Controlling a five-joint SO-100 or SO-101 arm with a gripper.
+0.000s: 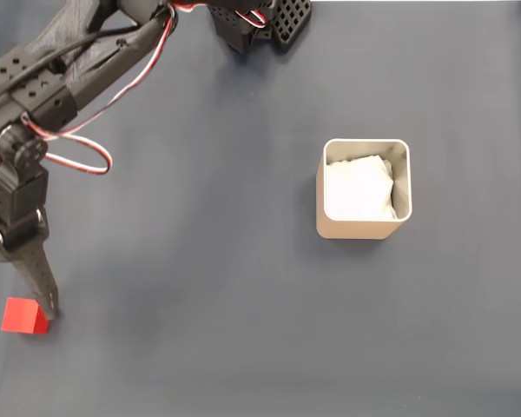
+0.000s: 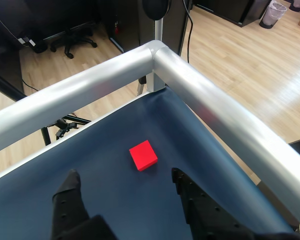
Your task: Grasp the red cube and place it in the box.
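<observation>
**Tool spread wide near the cube**

In the fixed view, the red cube [image 1: 22,315] is seen on the dark worktop [image 1: 200,287] at eight o'clock, just beside one finger of the tool [image 1: 17,295]. The box [image 1: 364,189] is set well apart, at three o'clock. In the wrist view, the tool [image 2: 125,181] is held wide open, empty, the cube [image 2: 143,155] lying just beyond its fingertips.

Just a dark blue-grey matte desk [image 1: 200,261] with a rounded silver metal rail [image 2: 210,105] along its corner, light wooden plank floor [image 2: 240,45] beyond it, plus a black office chair base [image 2: 72,37] and a wastebasket [image 2: 274,11] back there.
</observation>
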